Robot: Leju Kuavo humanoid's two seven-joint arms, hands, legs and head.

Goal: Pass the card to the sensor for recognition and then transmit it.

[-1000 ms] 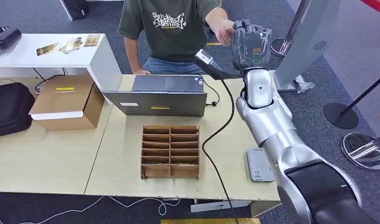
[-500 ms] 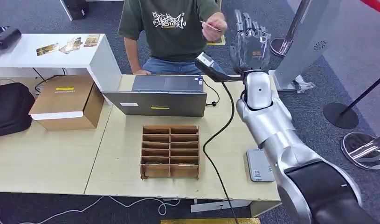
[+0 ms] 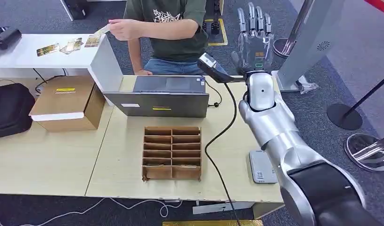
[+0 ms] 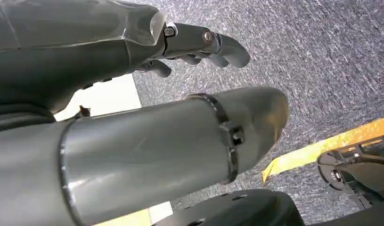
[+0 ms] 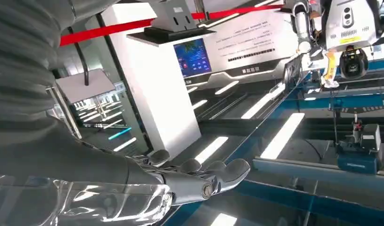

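1. Handover looks complete from my seat: a second ago my right hand (image 3: 252, 35) was closed around the small flat card with the person's hand on it; half a second ago the fingers had opened and the person held the card clear of them.
2. Now the person in the dark green T-shirt (image 3: 171, 28) has swung that arm across and holds the small flat card (image 3: 101, 30) over the right edge of the white side table (image 3: 48, 59), well apart from my hand.
3. I judge the passing step finished; the grey card reader (image 3: 261, 166) sits near the right edge of the light wooden surface (image 3: 58, 160).
4. My right hand is raised beyond the far edge, fingers straight, spread and empty.
5. My left hand (image 4: 199, 44) hangs over grey carpet, fingers open and extended, holding nothing.
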